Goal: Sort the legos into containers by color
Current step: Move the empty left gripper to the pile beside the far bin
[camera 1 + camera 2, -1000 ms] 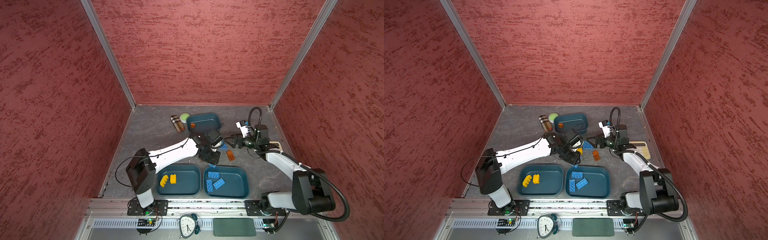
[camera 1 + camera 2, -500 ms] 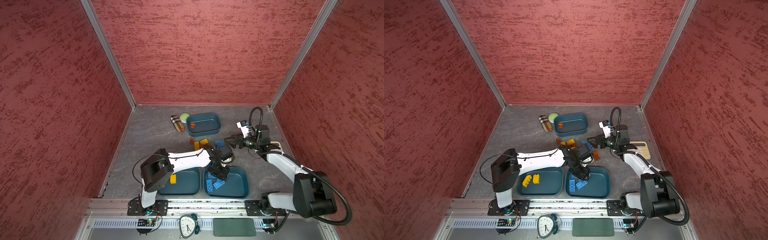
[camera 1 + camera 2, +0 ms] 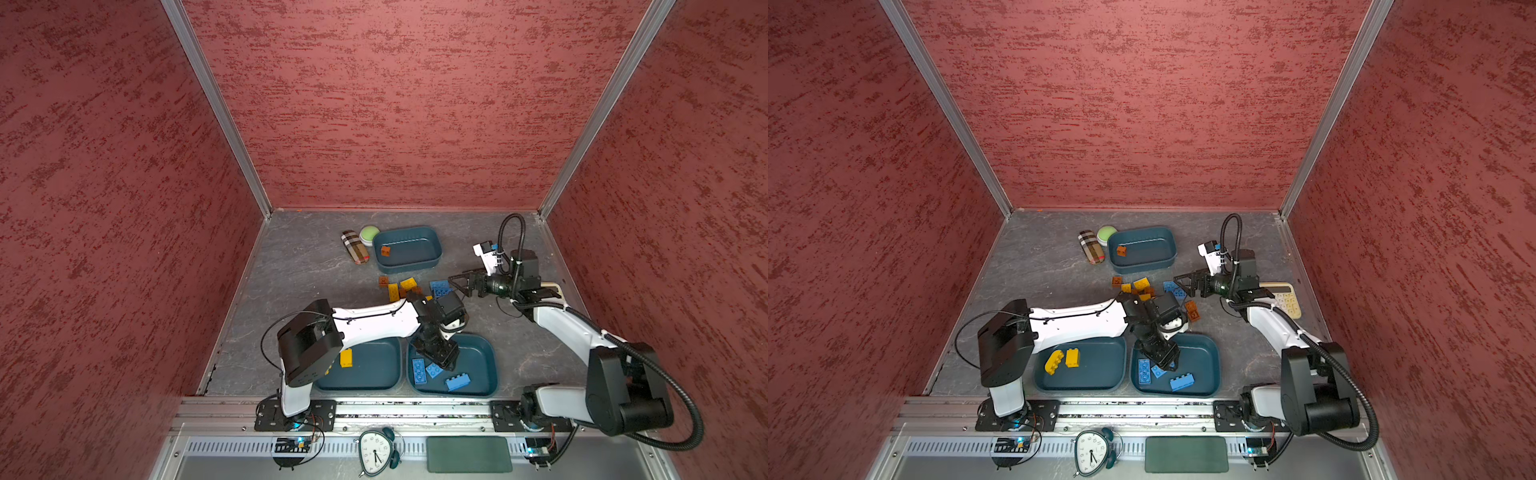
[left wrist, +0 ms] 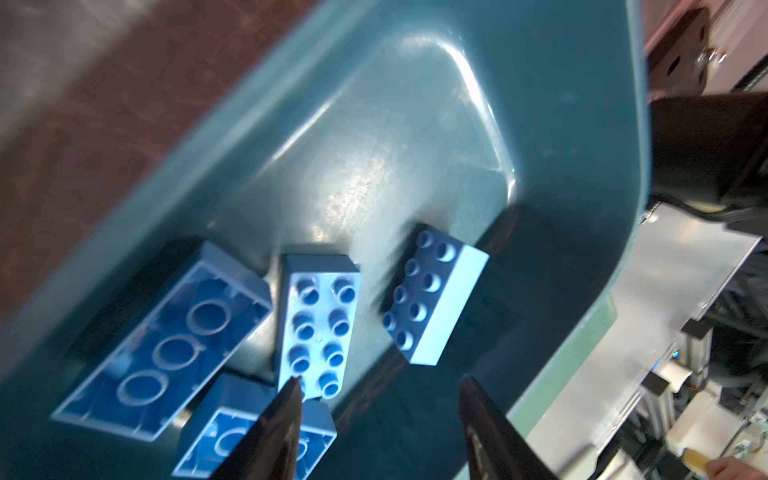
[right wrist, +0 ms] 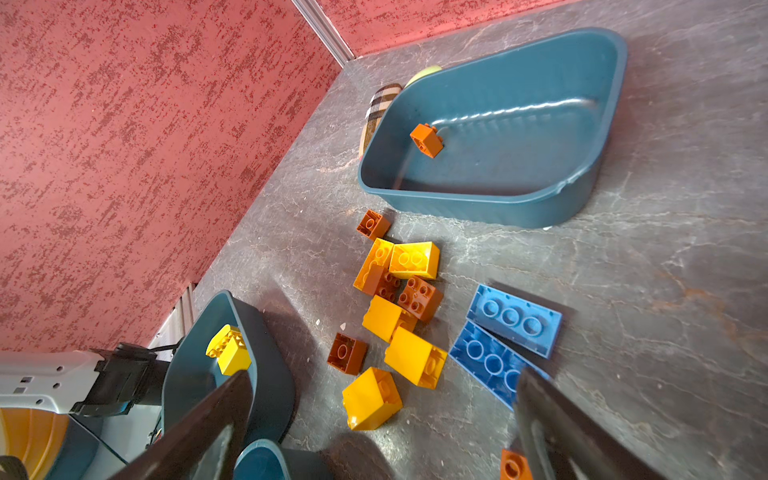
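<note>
Left wrist view looks into a dark teal rounded plastic tub (image 4: pixel 415 124), where the left gripper (image 4: pixel 378 386) hangs with its two black fingers (image 4: pixel 274 432) spread apart and nothing between them. Just beyond the fingertips lie four blue studded plastic bricks (image 4: pixel 318 324): one is studs-up right at one fingertip, one is on its side ahead of the gap, and two are hollow-side up out past that same finger. In both top views the right gripper (image 3: pixel 455 286) hovers over the grey slate-patterned table (image 3: pixel 311 270), fingers wide open and empty. Ahead of its fingertips sits the loose pile of yellow, brown and blue bricks (image 5: pixel 411 259). Beyond the pile, farther from those fingers, a smaller teal tub (image 5: pixel 519 145) holds one orange brick (image 5: pixel 427 140). Beside the left fingers, a third teal tub (image 3: pixel 1100 365) holds two yellow bricks (image 3: pixel 1072 357).
</note>
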`<state>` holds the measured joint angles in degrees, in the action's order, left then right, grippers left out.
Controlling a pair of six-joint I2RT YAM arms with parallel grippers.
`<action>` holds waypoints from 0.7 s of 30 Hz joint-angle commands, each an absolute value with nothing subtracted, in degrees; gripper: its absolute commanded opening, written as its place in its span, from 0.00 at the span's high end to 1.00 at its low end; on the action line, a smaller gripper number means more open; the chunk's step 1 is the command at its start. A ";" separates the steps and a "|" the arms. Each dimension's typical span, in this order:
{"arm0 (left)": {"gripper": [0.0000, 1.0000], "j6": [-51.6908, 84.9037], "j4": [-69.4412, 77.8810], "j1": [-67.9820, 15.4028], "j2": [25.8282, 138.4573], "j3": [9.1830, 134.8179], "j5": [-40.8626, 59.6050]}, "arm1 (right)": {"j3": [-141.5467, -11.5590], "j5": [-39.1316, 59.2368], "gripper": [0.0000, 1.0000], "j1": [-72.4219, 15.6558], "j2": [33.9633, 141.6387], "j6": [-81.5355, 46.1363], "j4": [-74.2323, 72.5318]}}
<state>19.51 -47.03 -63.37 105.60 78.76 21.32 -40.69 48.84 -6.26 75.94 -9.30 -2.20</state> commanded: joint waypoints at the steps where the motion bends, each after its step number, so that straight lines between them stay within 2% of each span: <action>1: 0.34 16.73 -50.39 -60.20 101.60 81.79 18.30 | -43.26 48.68 0.01 -6.06 75.96 -8.28 -2.23; 12: 0.29 18.93 -51.15 -41.23 99.37 80.77 4.57 | -43.90 50.63 0.01 -6.28 78.96 -12.10 -7.44; 16: 0.28 21.54 -48.62 -37.26 102.81 81.91 -3.28 | -43.87 50.19 0.01 -6.77 79.70 -12.75 -8.61; 21: 0.29 23.79 -43.54 -33.87 107.24 82.43 -6.16 | -43.86 49.85 0.01 -7.64 80.59 -13.10 -9.32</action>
<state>21.71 -47.42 -34.89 104.84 81.21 -2.13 -42.37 49.30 -6.98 80.05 -12.49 -6.72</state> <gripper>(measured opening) 0.714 0.989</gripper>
